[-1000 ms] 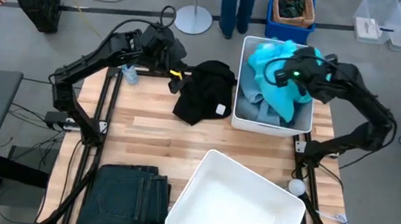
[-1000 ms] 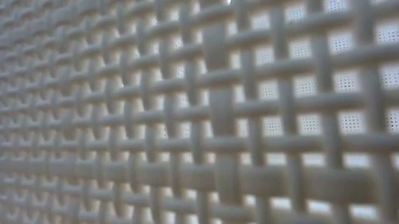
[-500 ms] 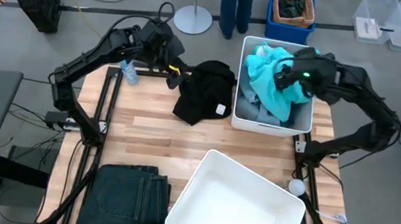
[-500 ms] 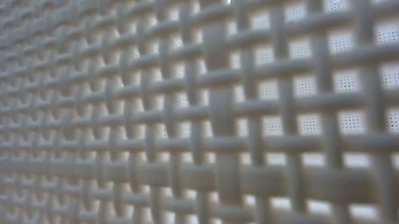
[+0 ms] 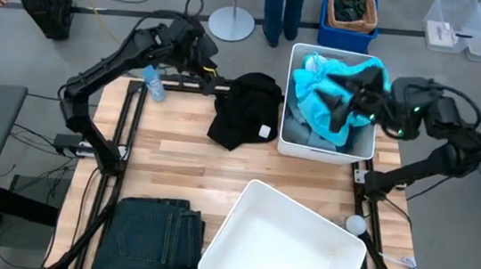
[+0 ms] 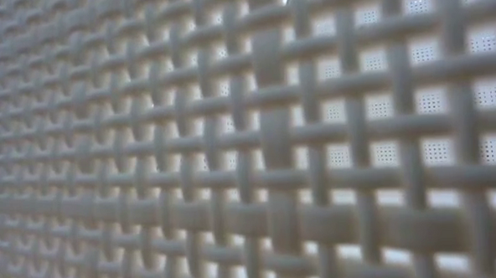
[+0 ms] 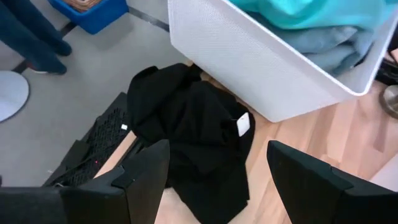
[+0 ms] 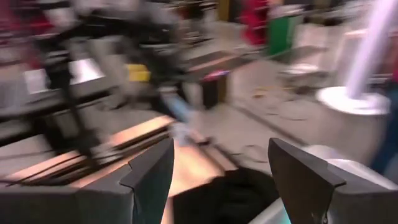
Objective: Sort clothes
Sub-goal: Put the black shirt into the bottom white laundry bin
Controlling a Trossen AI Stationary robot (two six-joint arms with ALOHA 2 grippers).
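Currently the right claw [image 5: 356,100] hangs over the far white bin [image 5: 289,140], fingers spread wide and holding nothing, directly above the bright turquoise top [image 5: 325,94]. That top lies heaped in the bin on the pale blue denim piece [image 5: 299,127]. The left claw [image 7: 214,180] is also spread wide and empty, positioned at the tabletop's [image 5: 184,160] far left edge, above and just beside the black top [image 5: 243,108]. The black top lies crumpled on the tabletop against the bin's left wall. The dark greenish-black jeans [image 5: 154,233] lie folded at the near left corner, beside a second white bin [image 5: 241,215].
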